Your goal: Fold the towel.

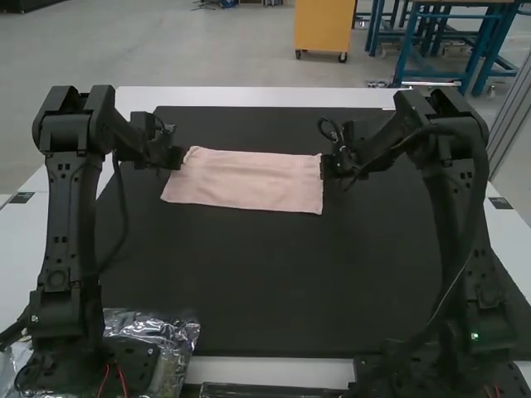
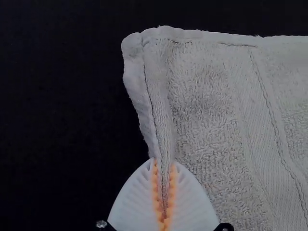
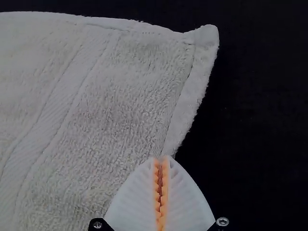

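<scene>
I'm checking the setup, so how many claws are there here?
2. In the high view, the left claw is at the left end of the pale towel, and the right claw is at its right end.

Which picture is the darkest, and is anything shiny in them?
High view: brightest, with shiny glints on the crinkly plastic and light on the white table. Left wrist view: dim, the mat almost black, the towel greyish. Right wrist view: dim too, mat almost black. The two wrist views are too alike for me to pick the darkest.
</scene>
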